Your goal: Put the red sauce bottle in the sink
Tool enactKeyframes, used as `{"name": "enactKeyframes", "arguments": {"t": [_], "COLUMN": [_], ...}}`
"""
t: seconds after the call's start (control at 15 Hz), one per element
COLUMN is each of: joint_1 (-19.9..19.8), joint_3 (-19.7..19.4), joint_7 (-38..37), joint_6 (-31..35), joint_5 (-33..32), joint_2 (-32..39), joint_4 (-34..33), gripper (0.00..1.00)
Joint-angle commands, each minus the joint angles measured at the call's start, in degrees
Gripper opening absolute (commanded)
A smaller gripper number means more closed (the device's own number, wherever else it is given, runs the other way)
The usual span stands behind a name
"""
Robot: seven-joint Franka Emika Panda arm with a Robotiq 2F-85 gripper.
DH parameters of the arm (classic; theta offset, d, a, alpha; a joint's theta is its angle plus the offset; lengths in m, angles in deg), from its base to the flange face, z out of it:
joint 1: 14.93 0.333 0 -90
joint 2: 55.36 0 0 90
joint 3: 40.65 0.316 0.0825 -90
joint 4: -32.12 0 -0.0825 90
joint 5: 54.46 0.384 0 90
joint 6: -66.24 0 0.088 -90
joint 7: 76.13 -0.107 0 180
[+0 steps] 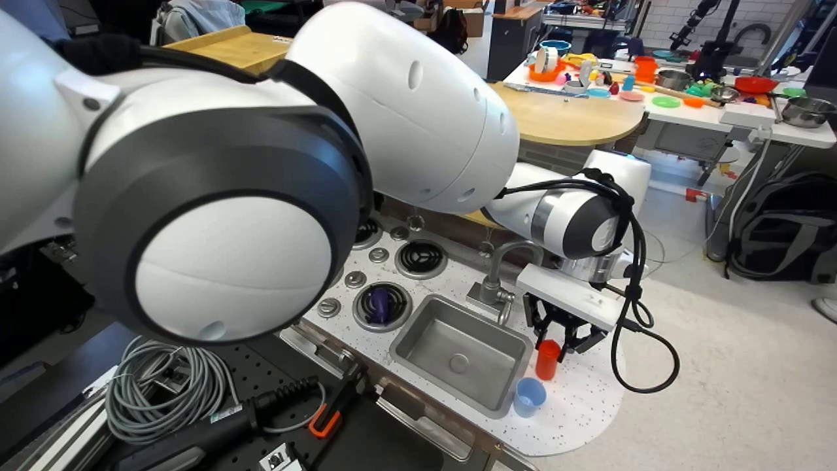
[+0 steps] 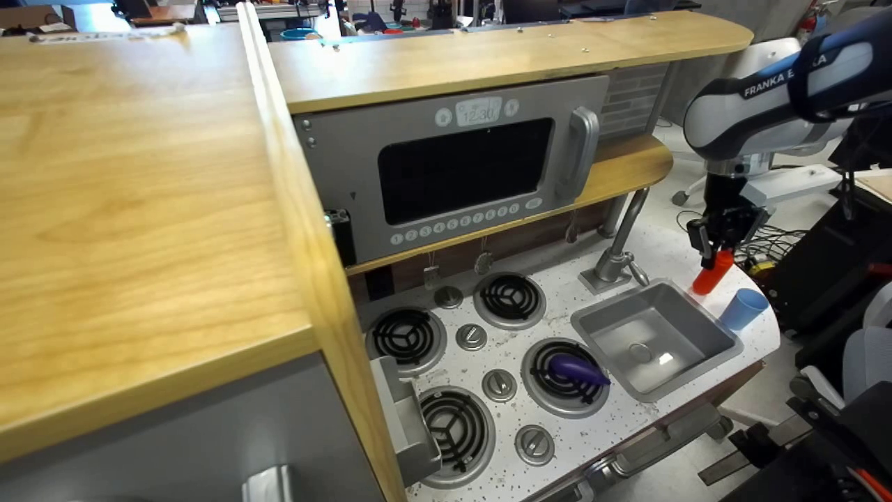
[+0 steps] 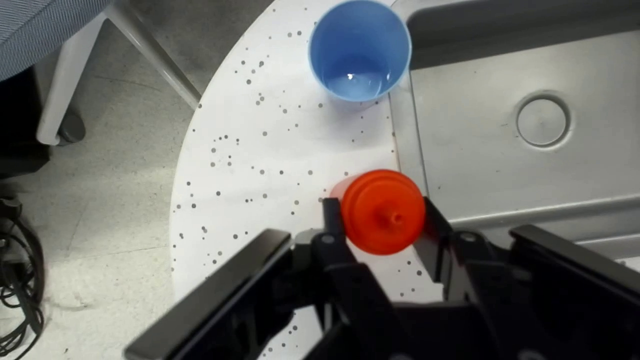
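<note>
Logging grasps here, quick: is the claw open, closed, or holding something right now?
Claw: closed on the red sauce bottle, gripping it near the top.

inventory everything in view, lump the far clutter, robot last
red sauce bottle: 1, red, between the jaws, beside the sink
cup: 1, blue, on the counter
sink: 1, grey, set in the counter
faucet: 1, grey, beside the sink
counter: 1, speckled white, below the microwave
burners: 4, black, on the counter
knobs: 4, grey, among the burners
eggplant-like thing: 1, purple, on a burner
microwave: 1, grey, above the counter
wooden shelves: 2, tan, above and below the microwave
hanging utensils: 3 seen, grey, below the lower shelf
coiled cable: 1, grey, lower left in an exterior view
dishes: many, mixed colours, far background
arm: 1, white and grey, ending above the counter
jaws: 1 pair, black, closed on the red sauce bottle
</note>
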Motion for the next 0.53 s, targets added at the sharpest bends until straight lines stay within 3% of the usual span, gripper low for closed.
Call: {"name": "enactKeyframes", "arguments": {"t": [0.0, 0.47], "joint_1": [-1.0, -0.6], "joint_3": [1.7, 6.4], "joint_7": [0.9, 6.3], "joint_6": [-3.5, -3.6], "joint_5": [1.9, 3.6], "joint_2": [-0.2, -4.4], "joint_4": [-2.6, 5.0], "gripper": [0.13, 0.13]}}
